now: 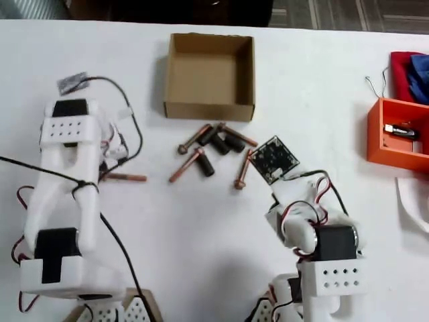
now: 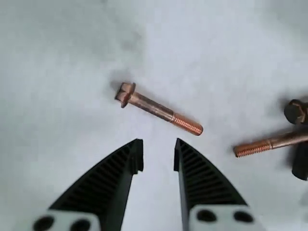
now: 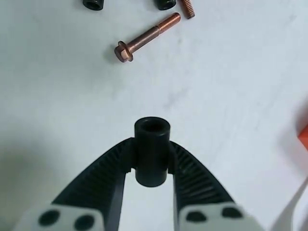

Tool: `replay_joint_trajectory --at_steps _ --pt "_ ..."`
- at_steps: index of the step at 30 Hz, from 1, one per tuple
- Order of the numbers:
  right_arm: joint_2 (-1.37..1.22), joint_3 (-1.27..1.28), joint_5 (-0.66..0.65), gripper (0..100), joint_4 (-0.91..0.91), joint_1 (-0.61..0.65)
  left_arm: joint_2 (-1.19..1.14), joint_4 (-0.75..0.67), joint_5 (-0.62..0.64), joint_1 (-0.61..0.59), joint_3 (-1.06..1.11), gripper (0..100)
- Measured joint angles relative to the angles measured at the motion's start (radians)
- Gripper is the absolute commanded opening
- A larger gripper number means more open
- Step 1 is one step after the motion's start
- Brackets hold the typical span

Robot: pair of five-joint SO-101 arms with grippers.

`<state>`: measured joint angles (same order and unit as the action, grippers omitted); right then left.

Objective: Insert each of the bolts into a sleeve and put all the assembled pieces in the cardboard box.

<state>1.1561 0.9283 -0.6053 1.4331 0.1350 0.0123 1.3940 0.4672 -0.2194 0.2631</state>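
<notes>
My left gripper is open just above the white table, with a lone copper bolt lying a short way beyond its fingertips. That bolt lies beside the left arm in the high view. My right gripper is shut on a black sleeve, held upright with its bore facing the camera. Beyond it lies another copper bolt. Several bolts and black sleeves lie in a loose pile in front of the cardboard box, which stands open at the back centre.
An orange bin and a red and blue cloth sit at the right edge. Cables trail off the left arm. A further bolt and sleeve lie off to the side of the left gripper.
</notes>
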Motion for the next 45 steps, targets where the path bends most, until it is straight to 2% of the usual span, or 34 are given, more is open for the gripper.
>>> replay_joint_trajectory --at_steps 3,5,15,22,29,33,35,38,41,45 --pt "0.000 0.000 0.000 2.1 -0.012 0.000 0.000 -0.060 0.094 0.026 0.084 36" --pt "0.000 0.000 0.000 2.1 -0.012 0.000 0.000 -0.101 0.153 0.028 0.130 40" --pt "0.000 0.000 0.000 2.1 -0.012 0.000 0.000 -0.278 0.465 0.032 0.305 29" --pt "0.000 0.000 0.000 2.1 -0.012 0.000 0.000 -0.362 0.466 0.003 0.364 25" --pt "0.000 0.000 0.000 2.1 -0.012 0.000 0.000 -0.555 0.466 -0.002 0.460 25" --pt "0.000 0.000 0.000 2.1 -0.012 0.000 0.002 -0.605 0.468 -0.002 0.470 24" --pt "0.000 0.000 0.000 2.1 -0.012 0.000 0.002 -0.609 0.468 -0.002 0.476 18" --pt "0.000 0.000 0.000 2.1 -0.012 0.000 0.009 -0.624 0.466 -0.002 0.496 2" --pt "0.000 0.000 0.000 2.1 -0.012 0.000 0.014 -0.654 0.445 0.003 0.508 5" --pt "0.000 0.000 0.000 2.1 -0.012 0.000 0.023 -0.683 0.388 0.005 0.526 3"
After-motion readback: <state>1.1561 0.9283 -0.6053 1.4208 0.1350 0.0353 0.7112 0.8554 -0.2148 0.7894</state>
